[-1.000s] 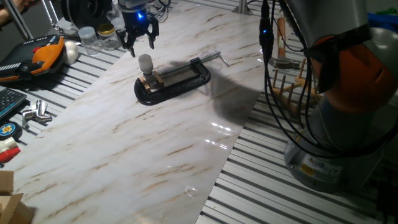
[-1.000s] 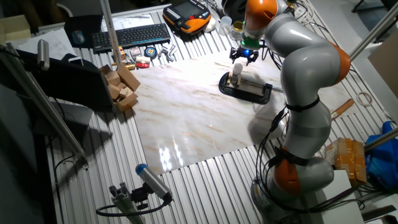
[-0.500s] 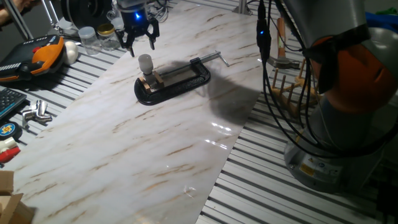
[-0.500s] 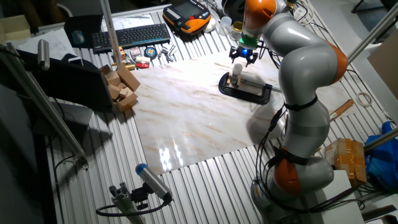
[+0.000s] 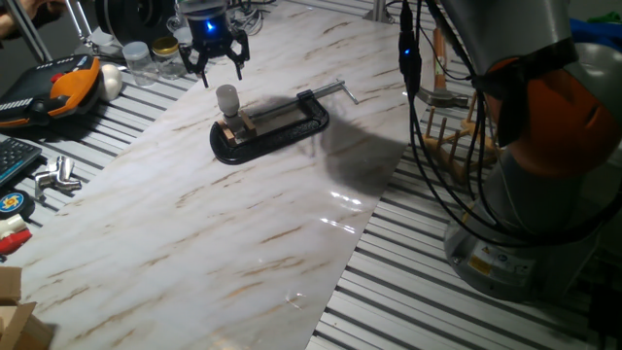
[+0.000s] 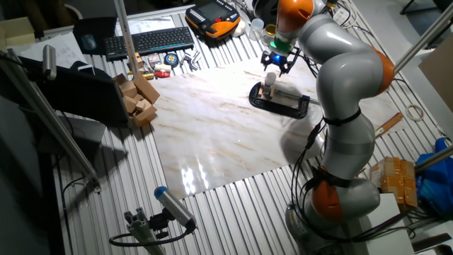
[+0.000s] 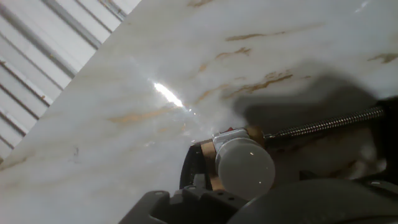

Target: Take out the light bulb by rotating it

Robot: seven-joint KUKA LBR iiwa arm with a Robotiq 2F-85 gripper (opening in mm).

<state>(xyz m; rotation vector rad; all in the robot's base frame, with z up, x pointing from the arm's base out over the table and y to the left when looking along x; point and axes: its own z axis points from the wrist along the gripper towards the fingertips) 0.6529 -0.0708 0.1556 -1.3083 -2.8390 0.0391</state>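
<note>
Gripper (image 5: 215,68) holding still, fingers spread, empty; light bulb (image 5: 226,97) upright in C-clamp (image 5: 277,124).

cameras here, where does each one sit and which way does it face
One fixed view: low beside the marble table, facing the C-clamp and light bulb; shows the claw and the arm's base.
The other fixed view: high overhead, much the same side, showing the whole arm.
Hand view: on the wrist, looking down on the bulb; dark claw parts along the bottom edge.
All three share bulb and clamp.

- Open air separates the gripper (image 5: 220,68) from the light bulb (image 5: 226,97) below.
- The black C-clamp (image 5: 277,126) crowds the bulb's base; glass jars (image 5: 146,58) stand nearby.
</note>
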